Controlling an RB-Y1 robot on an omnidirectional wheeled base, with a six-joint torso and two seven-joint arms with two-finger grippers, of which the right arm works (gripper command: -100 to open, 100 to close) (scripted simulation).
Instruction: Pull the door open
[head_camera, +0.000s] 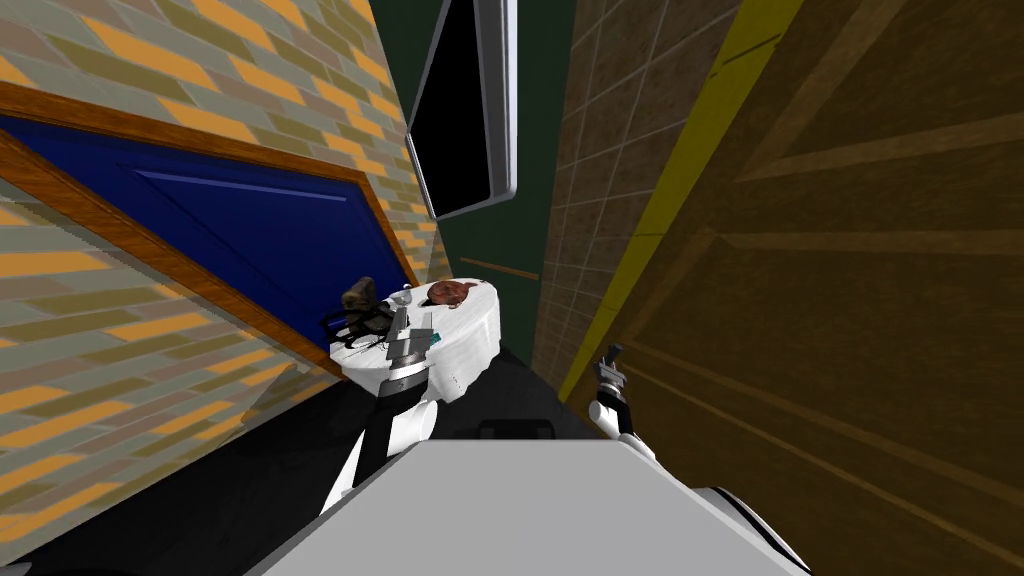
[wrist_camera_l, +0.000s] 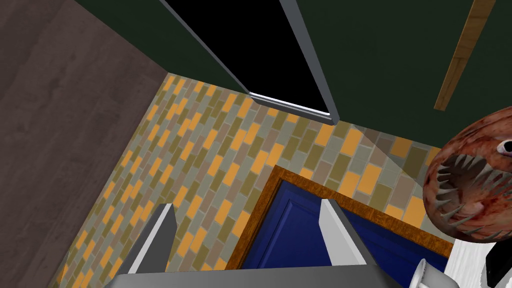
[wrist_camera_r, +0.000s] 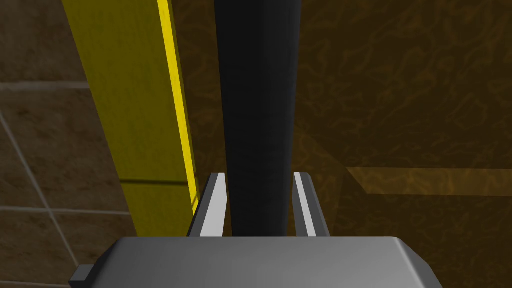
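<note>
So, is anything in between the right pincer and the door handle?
No, nothing visible. The right pincer is shut on the dark bar handle of the brown door, gripping both its sides, next to the yellow frame.

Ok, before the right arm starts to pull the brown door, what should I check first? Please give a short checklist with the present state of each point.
1. Right gripper shut on the dark handle: ok, its fingers press both sides.
2. Handle seated deep, down to the gripper's body: ok.
3. Brown door already free of the yellow frame: cannot tell.
4. Left gripper open and holding nothing: ok.
5. Left gripper apart from the white table: cannot tell; the head view shows it close over the table.
</note>
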